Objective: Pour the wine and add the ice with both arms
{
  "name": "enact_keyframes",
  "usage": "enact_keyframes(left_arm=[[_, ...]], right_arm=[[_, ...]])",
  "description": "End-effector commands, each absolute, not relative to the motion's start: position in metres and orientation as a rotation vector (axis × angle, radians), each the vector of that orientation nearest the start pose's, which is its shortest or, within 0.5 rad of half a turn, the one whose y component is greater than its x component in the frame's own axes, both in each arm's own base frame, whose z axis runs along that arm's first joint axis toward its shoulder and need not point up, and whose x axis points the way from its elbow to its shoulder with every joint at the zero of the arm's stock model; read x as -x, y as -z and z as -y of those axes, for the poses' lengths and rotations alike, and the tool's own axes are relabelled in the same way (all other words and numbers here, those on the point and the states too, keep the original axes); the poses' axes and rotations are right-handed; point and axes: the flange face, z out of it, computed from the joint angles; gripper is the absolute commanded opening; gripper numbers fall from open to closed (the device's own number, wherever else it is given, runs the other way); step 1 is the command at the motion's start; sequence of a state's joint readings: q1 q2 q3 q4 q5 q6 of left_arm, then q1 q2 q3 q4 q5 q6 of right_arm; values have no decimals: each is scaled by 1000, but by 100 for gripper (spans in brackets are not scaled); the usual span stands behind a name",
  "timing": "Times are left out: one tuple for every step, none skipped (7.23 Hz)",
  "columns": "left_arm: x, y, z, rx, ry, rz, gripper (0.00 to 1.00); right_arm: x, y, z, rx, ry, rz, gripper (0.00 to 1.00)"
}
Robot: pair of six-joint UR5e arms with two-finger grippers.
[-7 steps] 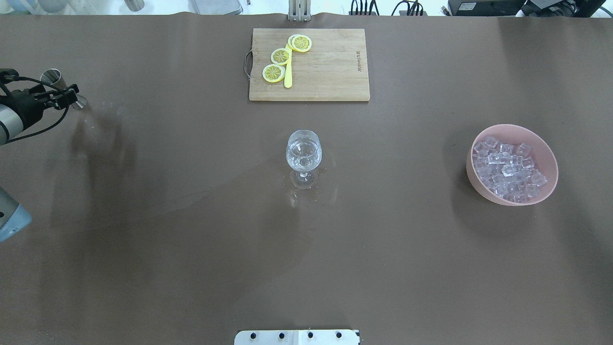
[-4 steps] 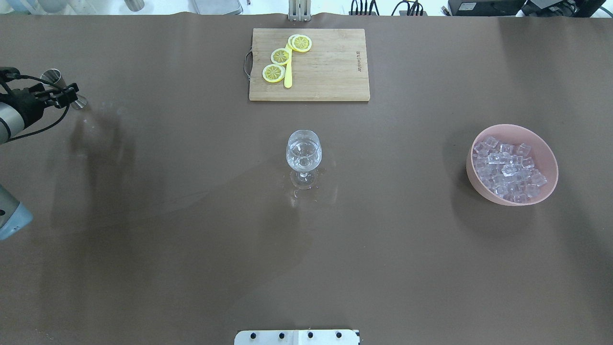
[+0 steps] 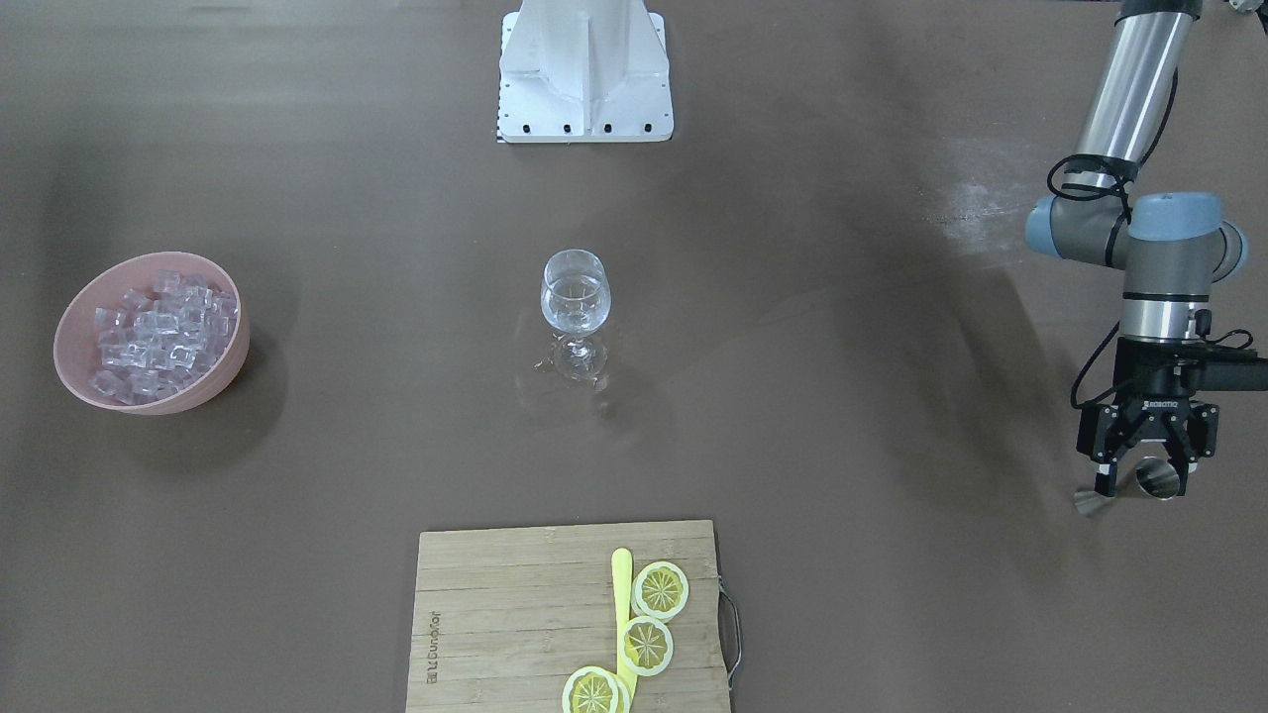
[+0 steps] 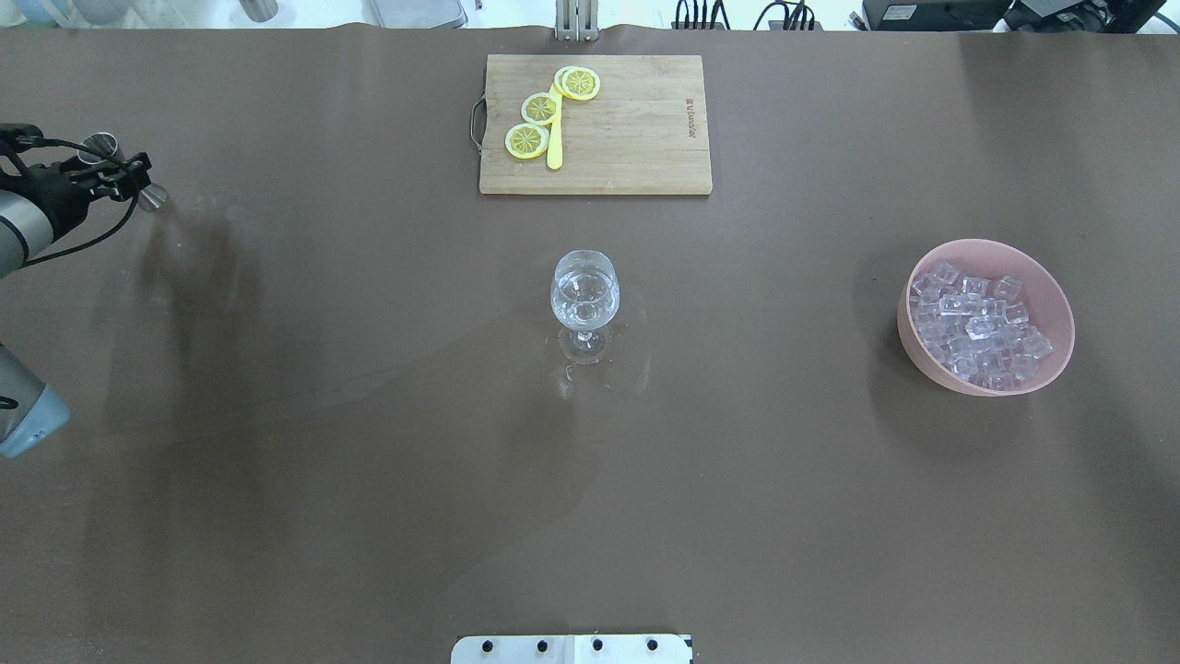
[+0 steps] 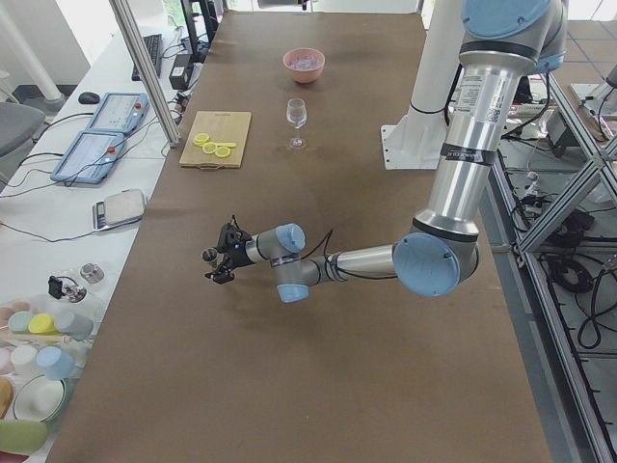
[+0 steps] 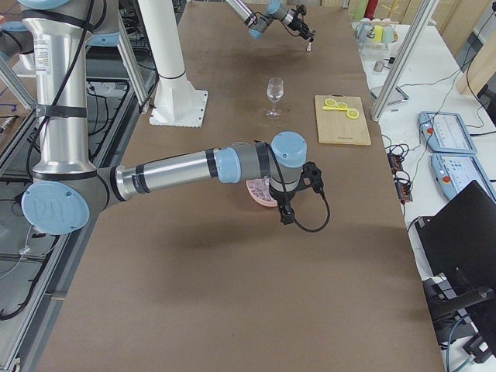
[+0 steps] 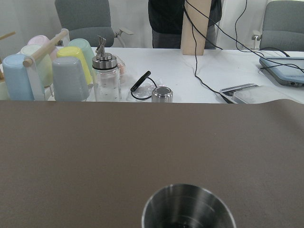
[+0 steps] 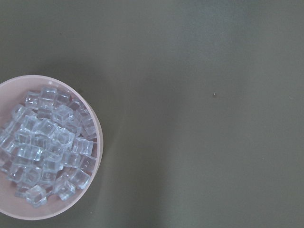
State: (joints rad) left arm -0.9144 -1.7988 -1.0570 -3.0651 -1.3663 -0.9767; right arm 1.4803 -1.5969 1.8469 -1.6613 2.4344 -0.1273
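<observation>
- Fingers (image 3: 1107, 473) of left gripper (image 3: 1146, 482) were closing on a tilted steel jigger (image 3: 1155, 479), far from the glass (image 4: 584, 277) on the robot's left.
- Right gripper (image 6: 285, 219) hung over the bowl (image 4: 1051, 295); whether its fingers were open I cannot tell.
- Wine (image 4: 584, 306) sat low in the glass.
- Ice (image 4: 977, 323) filled the bowl, well to the glass's right.
- Board (image 4: 636, 129) with lemon slices (image 4: 527, 140) lay beyond the glass.

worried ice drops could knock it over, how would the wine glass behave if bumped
Likely tippy: the wine glass has a wide bowl on a thin stem and small foot. Probably fragile, being thin clear glass. The table by its foot glistens, perhaps wet, so it might slide.
</observation>
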Motion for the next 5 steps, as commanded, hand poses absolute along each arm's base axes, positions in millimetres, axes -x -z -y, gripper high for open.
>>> enact_keyframes(left_arm=[[-248,-624,574,-958,404,-756,80],[-248,-623,573,-959,403,-759,67],[-247,-626,572,-956,401,-754,60],[-244,-631,568,-952,398,-751,49],[-243,-632,567,-953,399,-754,35]], right_arm=[[-14,-539,481,-164,272,862,100],[-14,-540,481,-163,271,862,100],[-14,-539,481,-164,272,862,100],[-14,-537,483,-168,272,862,100],[-14,-535,484,-171,274,861,100]])
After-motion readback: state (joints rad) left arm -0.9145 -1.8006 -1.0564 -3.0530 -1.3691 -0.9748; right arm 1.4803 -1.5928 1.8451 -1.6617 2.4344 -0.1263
